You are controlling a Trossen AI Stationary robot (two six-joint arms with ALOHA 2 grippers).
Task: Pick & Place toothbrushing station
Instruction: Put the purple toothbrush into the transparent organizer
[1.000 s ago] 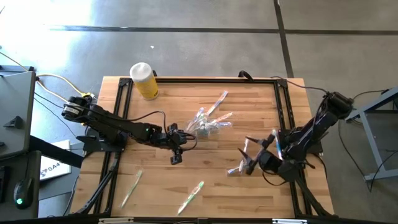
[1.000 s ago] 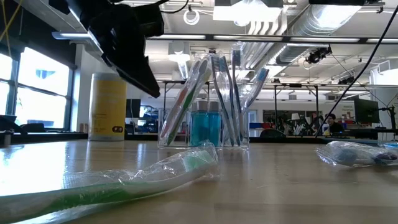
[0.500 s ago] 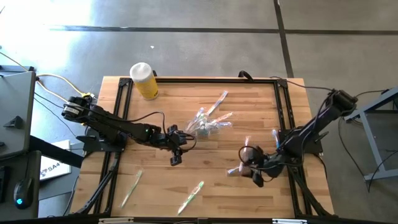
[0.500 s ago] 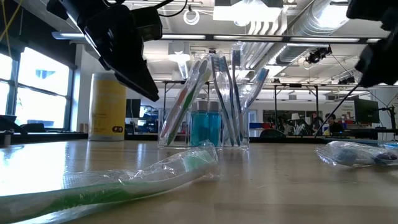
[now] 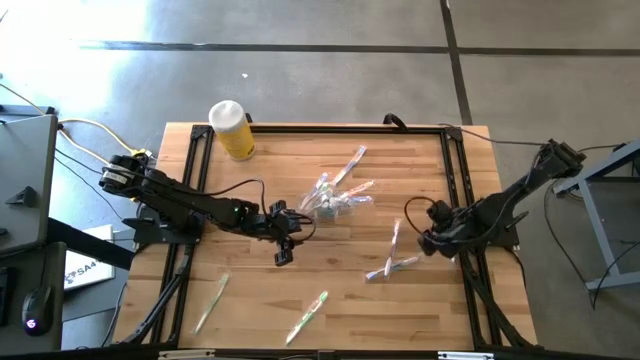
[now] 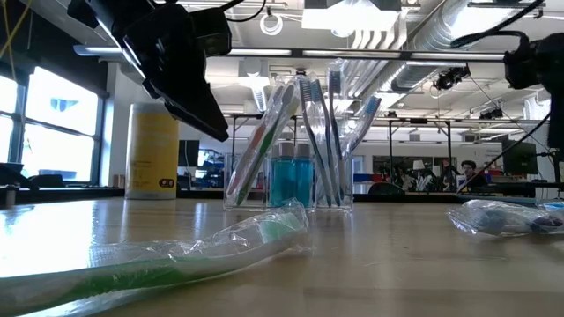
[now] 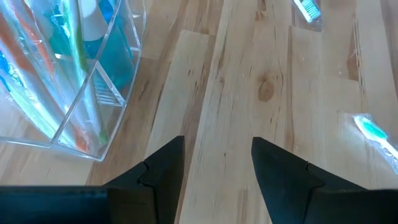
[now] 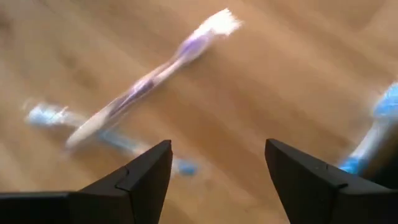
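Standing half-filled, clear plastic container (image 5: pixel 330 203) holds several pastel toothbrushes; five wrapped toothbrushes (image 5: pixel 392 247) left on worktop (image 5: pixel 260 280). Left gripper (image 5: pixel 284 252), right gripper (image 5: pixel 428 240): jaws released, empty.

Bright, even overhead light; glare patch on floor beyond the table (image 5: pixel 420 300). Low view backlit: ceiling lamps and window blown out, wrapped toothbrush (image 6: pixel 176 255) nearest camera out of focus. Right wrist view motion-blurred. Left wrist view sharp, soft shadows.
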